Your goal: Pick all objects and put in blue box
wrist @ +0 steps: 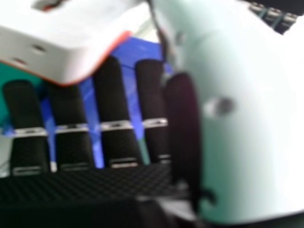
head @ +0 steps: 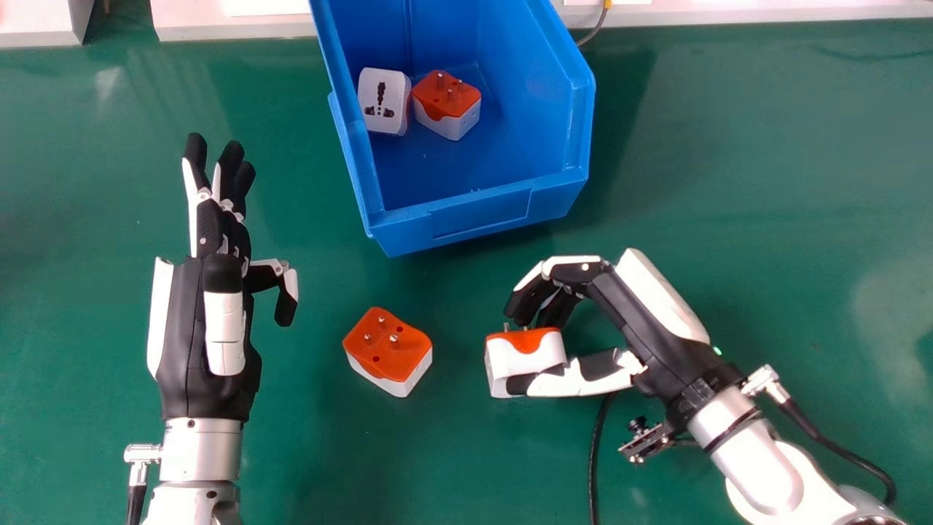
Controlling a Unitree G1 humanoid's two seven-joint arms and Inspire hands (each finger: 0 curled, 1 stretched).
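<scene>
Plug adapter (head: 521, 357) at hand first: your right robot hand (head: 641, 328) is around it but not holding it, the thumb along its white near side and the curled fingers at its far side. That pose looks chosen to take the block across its body, though the pins stand up close to the fingertips, so you may want to mind them on release. It is on the table just in front of the blue box (head: 481, 219), off to the right, which I'd judge leaves a short lift over the low front lip; the box seems set open end towards you for that reason. Inside, a white-faced adapter (head: 384, 102) leans near the left wall, with an orange-topped adapter (head: 446, 106) beside it, both well back from the lip. You would do well to let this one go in the bare space to their right or in front of them. Another loose adapter (head: 390, 350) lies pins up on the counter (head: 765, 160), between your two hands, where either could probably reach it. Your left robot hand (head: 211, 292) is wide, fingers straight and pointing forward, holding nothing, at the left of the head view. Two in, none gripped, two to collect, as I judge it.
</scene>
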